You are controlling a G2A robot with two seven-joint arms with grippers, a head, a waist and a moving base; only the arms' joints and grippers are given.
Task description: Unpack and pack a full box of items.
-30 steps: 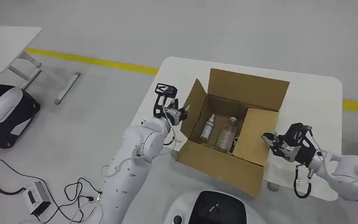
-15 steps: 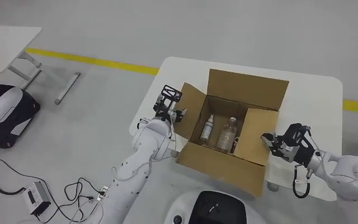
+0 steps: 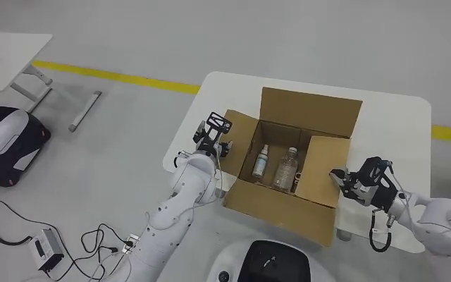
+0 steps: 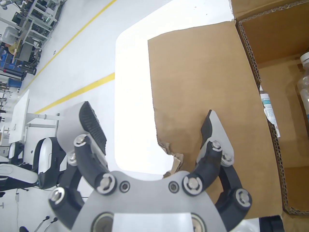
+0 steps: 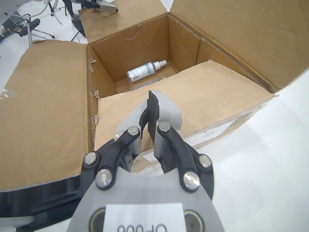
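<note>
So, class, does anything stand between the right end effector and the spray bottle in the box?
Yes. A flap rises between the shut right end effector and the spray bottle, leaning over part of the opening. The bottle lies flat inside, beyond the flap's free edge.

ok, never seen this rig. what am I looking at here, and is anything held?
It's a two-armed robot at a white table. The top view looks down from a camera above its arms; the other two come from cameras on each wrist, so each shows its own gripper up close. On the table stands an open cardboard box with a small spray bottle and a clear plastic bottle inside. The left gripper is open over the box's left flap; the right gripper is shut by the opposite flap. Nothing is held.
</note>
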